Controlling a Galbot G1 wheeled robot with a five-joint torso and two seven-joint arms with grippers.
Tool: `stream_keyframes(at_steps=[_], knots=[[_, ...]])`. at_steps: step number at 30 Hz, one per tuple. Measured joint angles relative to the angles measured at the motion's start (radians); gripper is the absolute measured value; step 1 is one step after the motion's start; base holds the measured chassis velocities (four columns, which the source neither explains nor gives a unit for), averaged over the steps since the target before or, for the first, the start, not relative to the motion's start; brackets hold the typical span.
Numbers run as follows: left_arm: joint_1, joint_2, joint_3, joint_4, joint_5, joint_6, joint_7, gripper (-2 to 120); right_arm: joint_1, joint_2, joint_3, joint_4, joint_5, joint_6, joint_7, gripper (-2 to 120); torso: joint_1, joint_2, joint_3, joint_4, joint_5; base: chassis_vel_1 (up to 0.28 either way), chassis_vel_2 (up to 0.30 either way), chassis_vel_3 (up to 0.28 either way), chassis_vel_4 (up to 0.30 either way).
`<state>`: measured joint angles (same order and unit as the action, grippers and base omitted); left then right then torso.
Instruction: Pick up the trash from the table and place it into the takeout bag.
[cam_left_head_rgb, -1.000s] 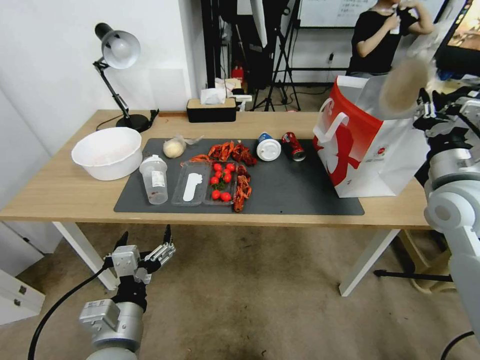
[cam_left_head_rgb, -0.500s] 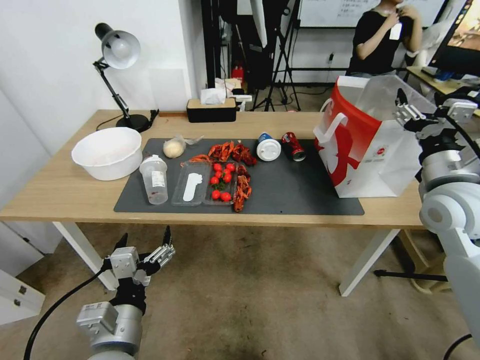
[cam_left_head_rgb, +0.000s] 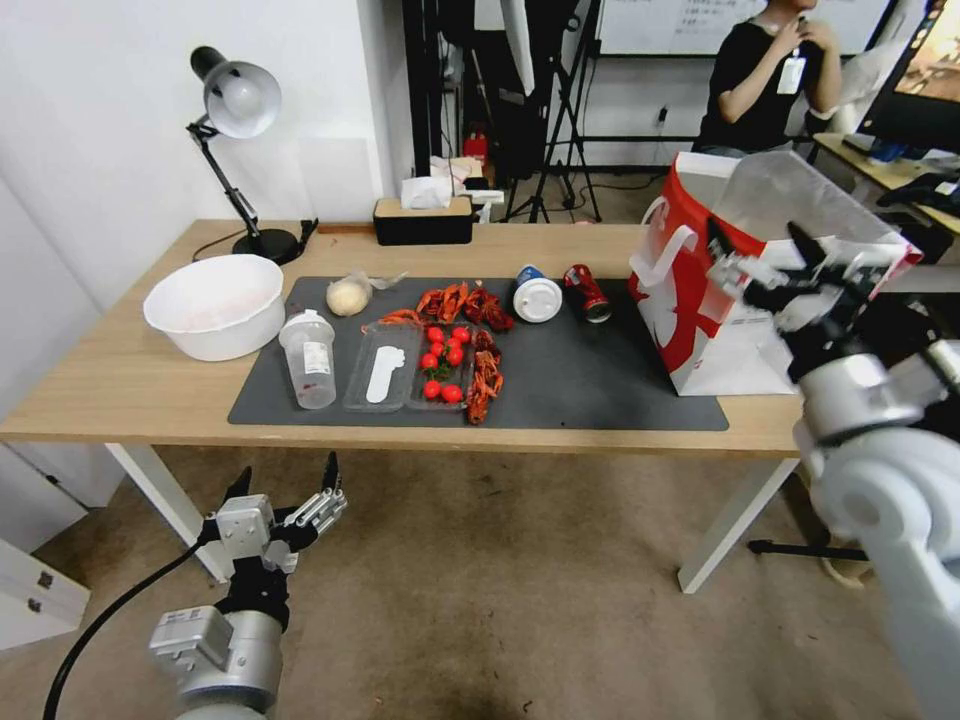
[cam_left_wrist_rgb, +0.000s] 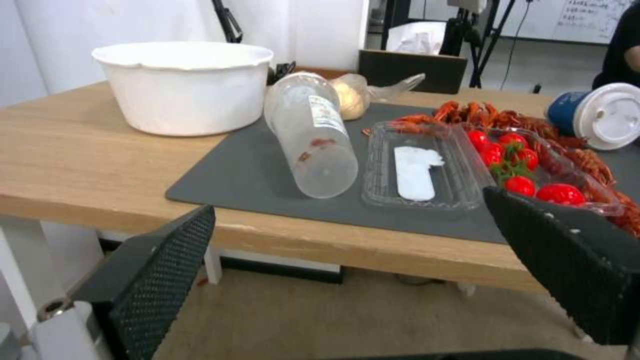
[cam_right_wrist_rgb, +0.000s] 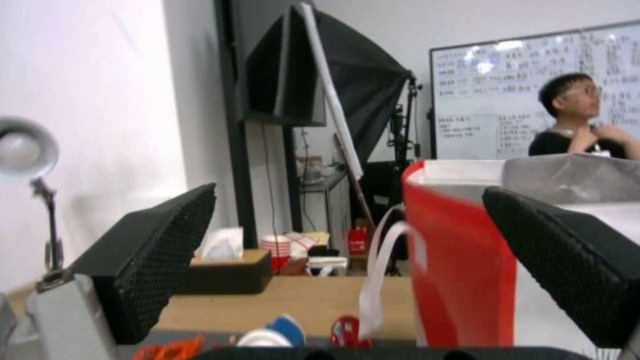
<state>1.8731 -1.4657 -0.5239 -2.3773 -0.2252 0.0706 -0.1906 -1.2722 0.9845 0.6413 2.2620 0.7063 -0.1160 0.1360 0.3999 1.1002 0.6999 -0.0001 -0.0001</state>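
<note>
the left claw (cam_left_head_rgb: 283, 495) hangs low before the surface (cam_left_head_rgb: 120, 380), fingers spread, empty. bottle (cam_left_head_rgb: 309, 358), bun (cam_left_head_rgb: 348, 296), cup (cam_left_head_rgb: 537, 294) and can (cam_left_head_rgb: 586, 292) sit on the mat. the right claw (cam_left_head_rgb: 765, 265) is raised beside the bag (cam_left_head_rgb: 700, 300), spread wide, empty.

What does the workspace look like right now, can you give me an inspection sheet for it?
Surface: table with dark mat.
Job's things: bag upright at the mat's right end; bottle, bun, cup and can on the mat.
Clutter: white bowl, clear tray, tomatoes, crayfish shells, lamp, tissue box.
Grippers: left gripper open, low before the table; right gripper open, empty, at the bag's front.
Cables: black cable along the left arm.
Surroundings: tripods, whiteboard, standing person behind.
</note>
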Motion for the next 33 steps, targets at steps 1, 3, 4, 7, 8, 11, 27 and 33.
stream_keyframes(at_steps=[1,3,4,7,8,11,27,33], knots=[[0.000,0.000,0.000,0.000,0.000,-0.001,0.000,100,-0.009,0.002,0.000,0.002,-0.010,0.006,-0.004,100,0.000,0.000,0.000,0.0001,0.0000,0.000,0.000,0.000,0.000],[0.000,0.000,0.000,0.000,0.000,-0.002,0.000,100,-0.015,0.004,0.000,0.004,-0.017,0.010,-0.007,100,0.000,0.000,0.000,0.0001,0.0000,0.000,0.000,0.000,0.000],[0.000,-0.001,0.000,0.001,0.000,-0.002,0.000,100,-0.020,0.005,0.000,0.005,-0.023,0.013,-0.009,100,0.000,0.000,0.000,0.0001,-0.0001,0.000,0.000,0.000,0.000],[0.001,-0.001,-0.001,0.002,0.000,-0.005,0.001,100,-0.047,0.012,0.000,0.010,-0.050,0.029,-0.020,100,0.000,0.000,0.000,0.0001,-0.0001,0.000,0.000,0.000,0.000],[0.001,-0.001,-0.001,0.002,0.000,-0.005,0.001,100,-0.047,0.012,0.000,0.010,-0.050,0.029,-0.020,100,0.000,0.000,0.000,0.0001,-0.0001,0.000,0.000,0.000,0.000],[0.000,-0.001,-0.003,0.006,0.000,-0.009,0.003,100,-0.150,0.048,-0.001,0.019,-0.130,0.100,-0.040,100,0.000,0.000,0.000,0.0000,-0.0001,0.000,0.000,0.000,0.000],[-0.010,0.007,-0.010,0.027,-0.003,-0.029,0.008,100,-0.452,0.207,-0.040,-0.076,-0.329,0.370,-0.059,100,0.000,0.000,0.000,0.0000,0.0000,0.000,0.000,0.000,0.000],[-0.016,0.011,-0.008,0.035,-0.003,-0.030,0.015,100,-0.501,0.250,-0.060,-0.125,-0.366,0.431,-0.058,100,0.000,0.000,0.000,0.0001,-0.0001,0.000,0.000,0.000,0.000]])
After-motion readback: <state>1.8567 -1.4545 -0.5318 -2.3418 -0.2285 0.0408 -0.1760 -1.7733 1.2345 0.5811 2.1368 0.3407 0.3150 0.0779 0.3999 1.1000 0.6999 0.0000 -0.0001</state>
